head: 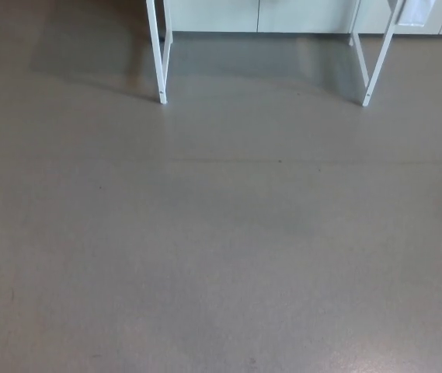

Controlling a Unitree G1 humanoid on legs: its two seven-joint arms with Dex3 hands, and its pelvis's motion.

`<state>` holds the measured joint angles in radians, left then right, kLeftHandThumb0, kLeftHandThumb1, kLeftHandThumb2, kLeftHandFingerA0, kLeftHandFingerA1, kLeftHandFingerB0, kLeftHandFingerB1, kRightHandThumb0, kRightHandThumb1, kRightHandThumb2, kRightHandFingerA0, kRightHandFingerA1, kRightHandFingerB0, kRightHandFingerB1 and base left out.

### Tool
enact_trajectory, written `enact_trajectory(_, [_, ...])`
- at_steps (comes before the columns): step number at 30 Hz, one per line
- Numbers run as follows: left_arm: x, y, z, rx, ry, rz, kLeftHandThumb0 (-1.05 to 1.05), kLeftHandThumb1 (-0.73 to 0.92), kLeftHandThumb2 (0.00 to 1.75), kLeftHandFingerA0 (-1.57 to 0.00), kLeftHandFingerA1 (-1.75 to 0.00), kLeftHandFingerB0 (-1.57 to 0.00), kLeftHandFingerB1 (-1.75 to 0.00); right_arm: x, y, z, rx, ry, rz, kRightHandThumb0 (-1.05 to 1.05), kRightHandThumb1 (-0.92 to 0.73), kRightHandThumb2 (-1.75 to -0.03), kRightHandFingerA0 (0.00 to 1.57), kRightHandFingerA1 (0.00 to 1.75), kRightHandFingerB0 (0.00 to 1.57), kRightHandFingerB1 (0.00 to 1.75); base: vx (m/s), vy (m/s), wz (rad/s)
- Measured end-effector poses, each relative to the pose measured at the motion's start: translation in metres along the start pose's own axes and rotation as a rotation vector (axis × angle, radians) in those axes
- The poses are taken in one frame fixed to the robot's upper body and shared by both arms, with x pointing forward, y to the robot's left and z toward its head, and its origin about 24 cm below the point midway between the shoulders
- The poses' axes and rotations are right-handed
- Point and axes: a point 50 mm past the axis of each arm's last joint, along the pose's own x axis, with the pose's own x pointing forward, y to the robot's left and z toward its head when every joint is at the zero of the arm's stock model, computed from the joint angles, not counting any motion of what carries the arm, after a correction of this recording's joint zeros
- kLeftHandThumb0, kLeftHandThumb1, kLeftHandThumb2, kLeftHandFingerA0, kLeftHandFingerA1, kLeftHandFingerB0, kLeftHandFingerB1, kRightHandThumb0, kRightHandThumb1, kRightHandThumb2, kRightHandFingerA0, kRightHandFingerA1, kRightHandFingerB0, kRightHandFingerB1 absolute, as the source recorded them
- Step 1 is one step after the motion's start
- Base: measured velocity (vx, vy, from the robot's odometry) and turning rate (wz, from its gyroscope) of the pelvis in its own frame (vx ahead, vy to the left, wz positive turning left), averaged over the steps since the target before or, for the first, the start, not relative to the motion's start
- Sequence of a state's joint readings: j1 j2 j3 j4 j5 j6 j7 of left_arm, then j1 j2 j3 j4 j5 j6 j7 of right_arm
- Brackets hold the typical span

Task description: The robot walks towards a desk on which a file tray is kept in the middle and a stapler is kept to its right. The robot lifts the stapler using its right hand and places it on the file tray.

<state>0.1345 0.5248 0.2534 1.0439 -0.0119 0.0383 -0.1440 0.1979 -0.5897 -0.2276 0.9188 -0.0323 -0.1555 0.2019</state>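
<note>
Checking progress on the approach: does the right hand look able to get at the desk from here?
Probably not yet. Only the desk legs show, at the top of the head view, across a broad stretch of grey floor. The right hand is not in view.

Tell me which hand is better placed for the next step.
Cannot say left or right: neither hand shows. Only grey floor and two white desk legs ahead; the desktop is out of frame. Likely next step is walking closer, not reaching.

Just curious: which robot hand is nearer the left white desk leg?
Cannot tell: neither the left hand nor the right hand shows. The left white desk leg stands at the top, on grey floor.
</note>
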Motion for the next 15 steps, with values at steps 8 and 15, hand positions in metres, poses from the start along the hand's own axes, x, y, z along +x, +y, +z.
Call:
enact_trajectory(8, [0.001,0.000,-0.012,-0.045,0.057,-0.016,-0.32,0.63,1.12,-0.04,-0.53,0.00,-0.48,0.000,0.005,0.001,-0.051,-0.016,0.034,-0.82,-0.54,-0.88,0.07,0.46,0.09,0.13,0.00,0.000,0.00])
enact_trajectory(15, [0.000,0.000,-0.020,-0.084,0.080,-0.035,-0.60,0.58,0.92,0.00,-0.35,0.00,-0.28,0.002,0.004,0.000,-0.097,0.004,0.047,-0.71,-0.50,-0.88,0.08,0.47,0.00,0.19,0.00,0.000,0.00])
